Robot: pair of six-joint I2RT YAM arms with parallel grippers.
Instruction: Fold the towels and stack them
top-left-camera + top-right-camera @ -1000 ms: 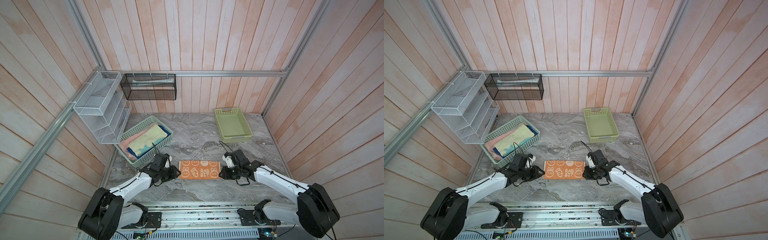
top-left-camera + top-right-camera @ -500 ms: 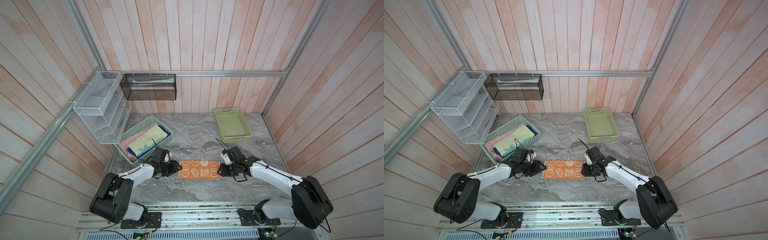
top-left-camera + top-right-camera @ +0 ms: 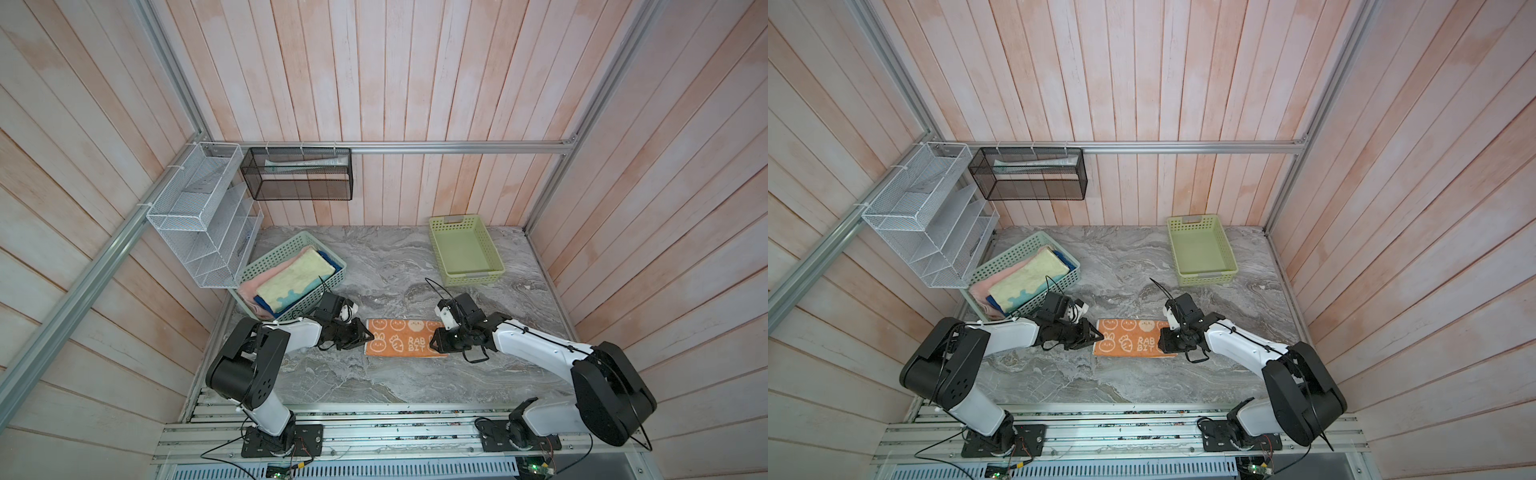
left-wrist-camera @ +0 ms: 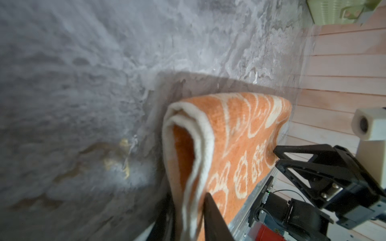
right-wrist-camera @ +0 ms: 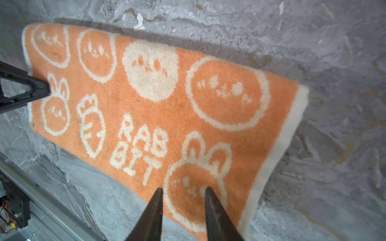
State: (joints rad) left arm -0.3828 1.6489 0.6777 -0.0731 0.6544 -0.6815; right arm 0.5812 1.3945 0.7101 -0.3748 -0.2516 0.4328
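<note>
The orange towel [image 3: 399, 343] is seen folded into a long strip, laid flat on the surface [image 3: 374, 386] in the lower middle of both top views. Its left end is met by the left gripper [image 3: 365, 335] and its right end by the right gripper [image 3: 433, 343].

In the left wrist view, the cream-edged layers of that end are seen raised off the surface and clamped between the left fingers [image 4: 213, 217]. In the right wrist view, the right fingers [image 5: 154, 208] are held apart. Their tips are placed just over a rabbit face at the strip's end, and flat cloth is shown between them. Whether those tips touch the cloth cannot be told. At the left edge of that frame, one left finger is seen on top of the strip's other end.

The yellow towel [image 3: 297, 277], pink towel [image 3: 259, 282] and blue towel [image 3: 328, 261] are seen lying together in the teal basket [image 3: 286, 246], left of centre and apart from the strip. The green basket [image 3: 455, 219] is set at the upper right of the surface.
</note>
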